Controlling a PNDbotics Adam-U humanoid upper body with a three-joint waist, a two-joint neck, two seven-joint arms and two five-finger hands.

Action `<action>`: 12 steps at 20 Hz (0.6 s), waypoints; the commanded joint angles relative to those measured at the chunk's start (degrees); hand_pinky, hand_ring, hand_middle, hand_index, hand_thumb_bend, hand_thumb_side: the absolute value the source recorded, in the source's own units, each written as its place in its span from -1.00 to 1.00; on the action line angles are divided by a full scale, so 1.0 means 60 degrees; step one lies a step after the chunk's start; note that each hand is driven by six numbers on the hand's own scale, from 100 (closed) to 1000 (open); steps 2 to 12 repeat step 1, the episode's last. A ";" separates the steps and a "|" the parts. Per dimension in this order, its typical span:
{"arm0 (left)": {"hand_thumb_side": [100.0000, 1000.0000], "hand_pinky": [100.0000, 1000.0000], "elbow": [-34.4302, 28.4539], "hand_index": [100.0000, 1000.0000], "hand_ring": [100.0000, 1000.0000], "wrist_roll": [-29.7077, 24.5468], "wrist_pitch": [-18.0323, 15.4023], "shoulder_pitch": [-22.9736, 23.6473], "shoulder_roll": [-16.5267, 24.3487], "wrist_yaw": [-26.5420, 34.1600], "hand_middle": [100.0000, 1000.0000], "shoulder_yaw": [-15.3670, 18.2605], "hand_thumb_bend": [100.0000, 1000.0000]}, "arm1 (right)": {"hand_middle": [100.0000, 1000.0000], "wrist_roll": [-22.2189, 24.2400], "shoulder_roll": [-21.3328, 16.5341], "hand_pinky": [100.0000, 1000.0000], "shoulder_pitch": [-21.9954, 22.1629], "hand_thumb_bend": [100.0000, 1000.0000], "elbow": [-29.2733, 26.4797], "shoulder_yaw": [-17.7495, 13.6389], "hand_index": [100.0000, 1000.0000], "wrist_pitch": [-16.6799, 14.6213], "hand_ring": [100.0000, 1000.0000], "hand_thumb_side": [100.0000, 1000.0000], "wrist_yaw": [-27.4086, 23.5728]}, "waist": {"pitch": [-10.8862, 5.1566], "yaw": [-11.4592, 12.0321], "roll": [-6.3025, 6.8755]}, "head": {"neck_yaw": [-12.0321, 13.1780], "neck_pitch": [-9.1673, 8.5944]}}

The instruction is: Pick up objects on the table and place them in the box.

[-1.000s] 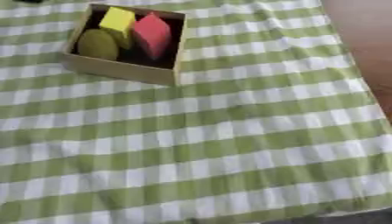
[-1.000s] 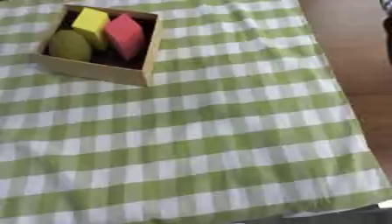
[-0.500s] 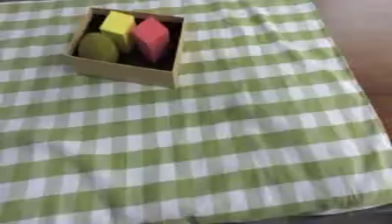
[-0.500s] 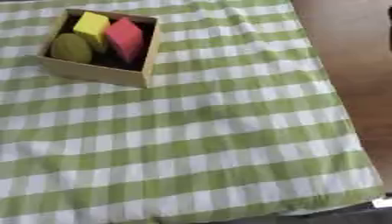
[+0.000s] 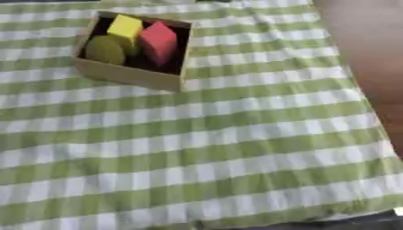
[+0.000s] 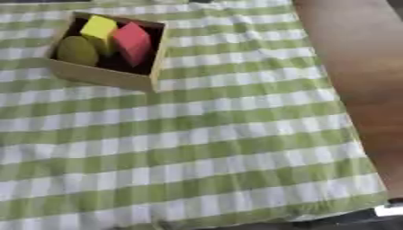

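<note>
A shallow wooden box (image 5: 130, 74) stands at the upper left of the green and white checked cloth (image 5: 220, 148). Inside it lie a yellow block (image 5: 125, 26), a red block (image 5: 160, 41) leaning on its edge, and a rounded olive-green piece (image 5: 104, 50). No loose object shows on the cloth. Neither of my hands appears in either eye view.
The cloth's right edge gives way to brown wooden floor or tabletop (image 6: 354, 67). The cloth's front hem (image 6: 260, 220) runs along the bottom, with a dark strip below it and a small white patch (image 6: 390, 210) at the lower right.
The whole picture has slid and tilted a little, so the camera has moved. The box and its contents have not moved on the cloth.
</note>
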 commanded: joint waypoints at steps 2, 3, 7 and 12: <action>0.25 0.62 -0.0144 0.62 0.47 0.0275 -0.0450 0.0208 -0.0094 0.0454 0.39 0.0311 -1.00 | 0.37 -0.0133 -0.0303 0.80 -0.0094 -1.00 -0.0188 -0.0096 0.60 -0.0416 0.62 0.06 0.0091 | -0.0316 0.0024 -0.0140 | 0.0032 -0.0015; 0.25 0.62 -0.0144 0.62 0.47 0.0275 -0.0450 0.0208 -0.0094 0.0454 0.39 0.0311 -1.00 | 0.37 -0.0133 -0.0303 0.80 -0.0094 -1.00 -0.0188 -0.0096 0.60 -0.0416 0.62 0.06 0.0091 | -0.0316 0.0024 -0.0140 | 0.0032 -0.0015; 0.25 0.62 -0.0144 0.62 0.47 0.0275 -0.0450 0.0208 -0.0094 0.0454 0.39 0.0311 -1.00 | 0.37 -0.0133 -0.0303 0.80 -0.0094 -1.00 -0.0188 -0.0096 0.60 -0.0416 0.62 0.06 0.0091 | -0.0316 0.0024 -0.0140 | 0.0032 -0.0015; 0.25 0.62 -0.0144 0.62 0.47 0.0275 -0.0450 0.0208 -0.0094 0.0454 0.39 0.0311 -1.00 | 0.37 -0.0133 -0.0303 0.80 -0.0094 -1.00 -0.0188 -0.0096 0.60 -0.0416 0.62 0.06 0.0091 | -0.0316 0.0024 -0.0140 | 0.0032 -0.0015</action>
